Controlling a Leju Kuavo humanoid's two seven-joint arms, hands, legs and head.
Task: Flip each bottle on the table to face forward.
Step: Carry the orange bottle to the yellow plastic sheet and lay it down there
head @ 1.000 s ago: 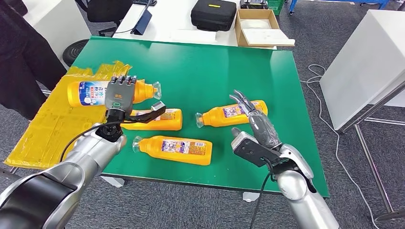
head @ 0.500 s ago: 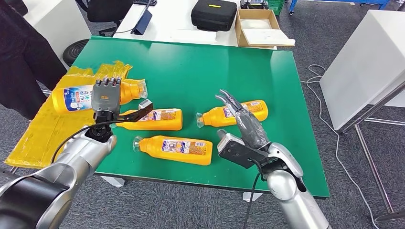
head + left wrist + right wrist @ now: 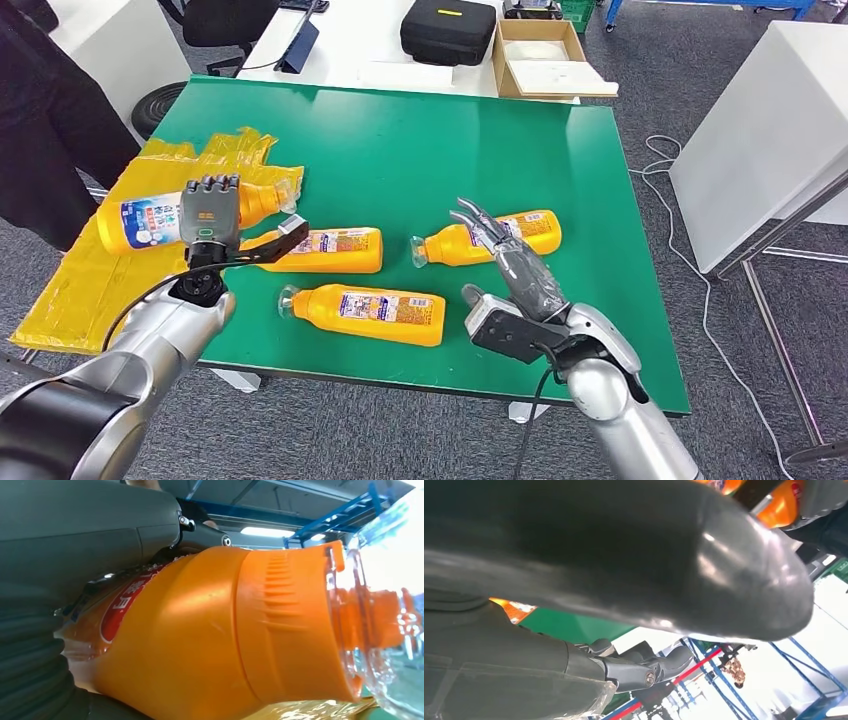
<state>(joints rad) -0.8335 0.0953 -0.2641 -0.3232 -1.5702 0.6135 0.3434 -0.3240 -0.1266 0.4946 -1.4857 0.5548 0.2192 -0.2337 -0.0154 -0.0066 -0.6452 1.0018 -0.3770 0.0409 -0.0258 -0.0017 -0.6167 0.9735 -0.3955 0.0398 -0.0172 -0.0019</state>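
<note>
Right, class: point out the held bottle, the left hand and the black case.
Held bottle (image 3: 140, 222): head view, on its blue and white label.
Left hand (image 3: 210, 208): head view, on the back of the hand, which grips the bottle.
Black case (image 3: 447, 30): head view, on its lid.

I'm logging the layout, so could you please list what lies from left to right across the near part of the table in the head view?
Yellow bag → held bottle in the left hand → front bottle → right hand → table's right edge.
</note>
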